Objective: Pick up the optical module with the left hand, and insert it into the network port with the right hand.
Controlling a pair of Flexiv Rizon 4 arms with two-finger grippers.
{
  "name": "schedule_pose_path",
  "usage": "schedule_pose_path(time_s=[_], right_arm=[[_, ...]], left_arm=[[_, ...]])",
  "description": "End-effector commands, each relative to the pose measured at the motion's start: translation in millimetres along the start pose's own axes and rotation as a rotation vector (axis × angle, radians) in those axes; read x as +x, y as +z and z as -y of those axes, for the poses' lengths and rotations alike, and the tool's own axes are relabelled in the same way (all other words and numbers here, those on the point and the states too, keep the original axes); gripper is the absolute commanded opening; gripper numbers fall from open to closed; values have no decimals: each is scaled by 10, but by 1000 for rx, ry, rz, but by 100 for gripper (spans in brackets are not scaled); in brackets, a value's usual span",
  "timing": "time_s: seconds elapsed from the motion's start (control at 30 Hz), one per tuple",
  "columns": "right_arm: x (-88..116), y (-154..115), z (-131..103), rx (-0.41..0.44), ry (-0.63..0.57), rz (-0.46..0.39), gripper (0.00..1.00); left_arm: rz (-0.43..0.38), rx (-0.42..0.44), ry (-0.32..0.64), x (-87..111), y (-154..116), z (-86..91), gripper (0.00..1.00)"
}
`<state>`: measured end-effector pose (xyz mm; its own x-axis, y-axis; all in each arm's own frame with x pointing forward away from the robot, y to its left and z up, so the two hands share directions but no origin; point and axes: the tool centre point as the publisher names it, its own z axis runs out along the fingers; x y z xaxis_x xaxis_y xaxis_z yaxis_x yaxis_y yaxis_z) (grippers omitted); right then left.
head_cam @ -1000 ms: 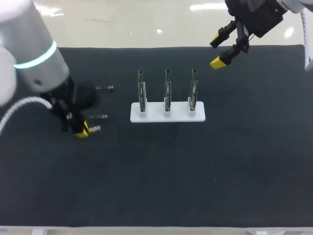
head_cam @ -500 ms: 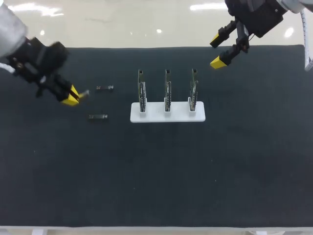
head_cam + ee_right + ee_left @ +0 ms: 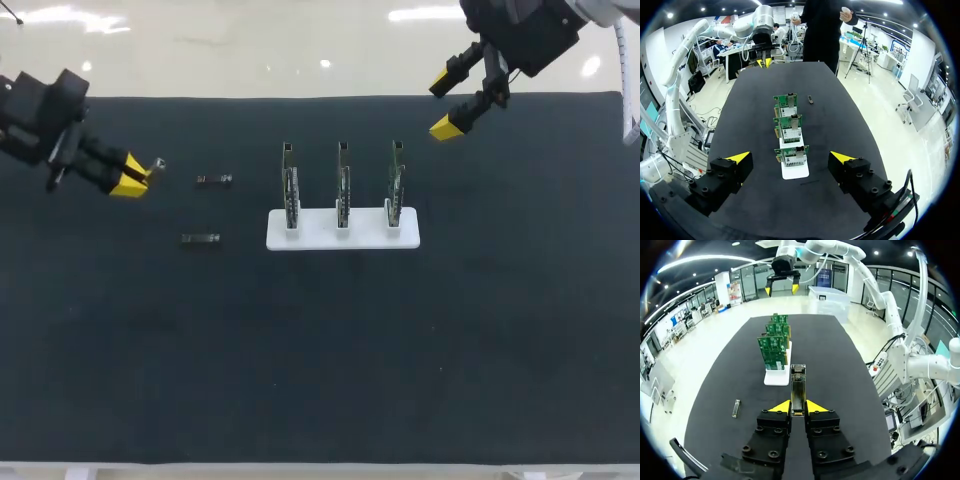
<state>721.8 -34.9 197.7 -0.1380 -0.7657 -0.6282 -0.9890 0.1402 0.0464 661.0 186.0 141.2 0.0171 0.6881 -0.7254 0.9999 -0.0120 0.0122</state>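
A: Nearest to us on the black mat (image 3: pixel 320 380) we have a spare module (image 3: pixel 200 239) lying flat, well to the left of the white base (image 3: pixel 330 238).

B: And that base carries three circuit boards (image 3: pixel 343 185) standing upright in a row, side by side and apart from one another. From our right wrist they line up one behind the other, with the network ports (image 3: pixel 792 156) as metal cages on the faces turned toward that camera.

A: A little farther back there is a second spare module (image 3: pixel 213 180), also flat on the mat, left of the boards.

B: Now our left gripper (image 3: pixel 137 173), at the left side about level with that second spare. Its fingers are drawn in narrow, clamped on the optical module (image 3: pixel 798 386) from both sides.

A: Yes – from the left wrist the module sticks straight out ahead of the yellow tips, clear of the mat and pointing along the table toward the row of boards. One spare shows on the mat beside the gripper.

B: Farthest back is our right gripper (image 3: pixel 448 100), at the far edge of the mat, beyond the right-hand board. Its fingers are spread wide with nothing between them – from its own wrist the tips stand either side of the nearest board, well above it.
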Motion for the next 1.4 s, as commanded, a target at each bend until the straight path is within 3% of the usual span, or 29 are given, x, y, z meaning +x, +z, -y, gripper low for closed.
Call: schedule_pose_path(time_s=[0.03, 0.27, 0.4, 0.6, 0.83, 1.07, 1.4], right_arm=[[2, 1, -4, 1, -1, 2, 100], [2, 1, -4, 1, -1, 2, 100], [2, 1, -4, 1, -1, 2, 100], [2, 1, -4, 1, -1, 2, 100], [2, 1, -4, 1, -1, 2, 100], [2, 1, -4, 1, -1, 2, 100], [2, 1, -4, 1, -1, 2, 100]], left_arm=[[15, -8, 2, 20, -3, 31, 0], [15, -8, 2, 20, -3, 31, 0], [274, -22, 92, -195, 86, 10, 0], [411, -36, 98, -501, 258, -78, 0], [542, -19, 119, -622, 378, -149, 0], [592, 5, 110, -765, 475, -200, 0], [662, -8, 104, -1131, 695, -260, 0]])
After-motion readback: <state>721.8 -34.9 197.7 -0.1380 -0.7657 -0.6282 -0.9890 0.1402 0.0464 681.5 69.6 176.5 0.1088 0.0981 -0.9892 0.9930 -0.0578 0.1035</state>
